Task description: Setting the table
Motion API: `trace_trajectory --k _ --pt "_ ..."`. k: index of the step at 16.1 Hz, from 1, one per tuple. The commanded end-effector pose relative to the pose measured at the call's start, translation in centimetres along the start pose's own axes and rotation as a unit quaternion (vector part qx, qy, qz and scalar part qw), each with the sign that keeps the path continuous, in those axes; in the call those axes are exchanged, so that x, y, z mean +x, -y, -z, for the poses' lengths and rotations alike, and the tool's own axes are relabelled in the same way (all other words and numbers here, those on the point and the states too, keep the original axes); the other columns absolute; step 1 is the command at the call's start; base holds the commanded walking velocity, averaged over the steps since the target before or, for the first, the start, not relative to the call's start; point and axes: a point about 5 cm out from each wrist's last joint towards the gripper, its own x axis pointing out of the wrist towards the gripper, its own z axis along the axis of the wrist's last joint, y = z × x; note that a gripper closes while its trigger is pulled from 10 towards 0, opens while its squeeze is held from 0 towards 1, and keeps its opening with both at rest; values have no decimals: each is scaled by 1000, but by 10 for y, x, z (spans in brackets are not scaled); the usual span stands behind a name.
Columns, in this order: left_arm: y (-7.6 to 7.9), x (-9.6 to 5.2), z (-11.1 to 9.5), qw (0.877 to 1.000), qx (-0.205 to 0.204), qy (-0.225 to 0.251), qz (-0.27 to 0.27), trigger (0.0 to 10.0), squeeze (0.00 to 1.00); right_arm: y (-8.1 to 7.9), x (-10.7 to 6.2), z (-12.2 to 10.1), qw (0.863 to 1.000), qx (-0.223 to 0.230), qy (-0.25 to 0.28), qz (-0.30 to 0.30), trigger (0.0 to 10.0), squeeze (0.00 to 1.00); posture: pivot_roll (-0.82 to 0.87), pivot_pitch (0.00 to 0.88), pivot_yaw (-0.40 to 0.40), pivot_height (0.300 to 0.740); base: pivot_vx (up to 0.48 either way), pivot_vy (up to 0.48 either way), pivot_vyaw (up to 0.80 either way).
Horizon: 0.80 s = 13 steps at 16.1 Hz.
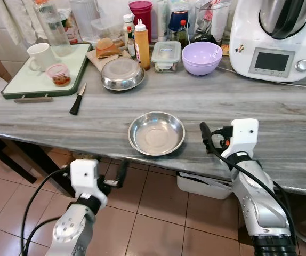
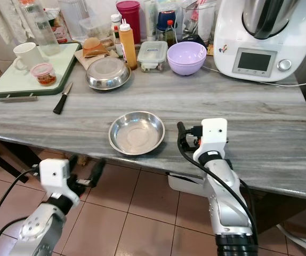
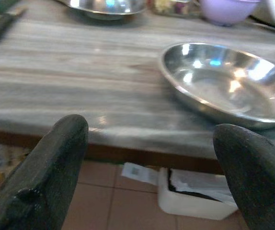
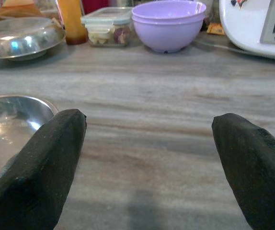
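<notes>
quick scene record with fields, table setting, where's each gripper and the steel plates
surface: grey marble table
near plate: empty steel plate by the front edge
far plate: upturned steel plate beside the green tray
left gripper: open, in front of the table edge
right gripper: open, over the table right of the near plate
knife: beside the tray

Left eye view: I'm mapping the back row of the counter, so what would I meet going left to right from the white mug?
White mug → orange sauce bottle → lidded container → purple bowl → white kitchen machine.
</notes>
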Motion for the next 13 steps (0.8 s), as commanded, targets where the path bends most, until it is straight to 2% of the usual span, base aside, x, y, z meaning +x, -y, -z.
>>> trace_trajectory --k 1,3,7,8,13 --pt "-9 -4 3 1000 11 -6 -25 10000 0 -4 -3 -3 1000 -3 4 -8 10000 1000 -99 89 79 740 0 0 0" --pt "-23 -5 4 997 8 -6 -72 10000 0 -4 -7 -6 1000 -21 11 -6 10000 1000 -94 89 78 740 0 0 0" --pt "-24 -5 4 996 10 -6 -87 10000 0 -4 -11 -9 1000 -28 13 -7 10000 1000 -95 95 77 740 0 0 0" --pt "-24 -5 3 996 11 -5 -87 10000 0 -4 -11 -9 999 -33 8 -5 10000 0 -95 96 79 740 0 0 -606" --pt "-25 -4 4 995 16 -10 -101 10000 0 -9 -11 -7 999 -35 -1 -11 10000 0 -93 97 80 740 0 0 -779"
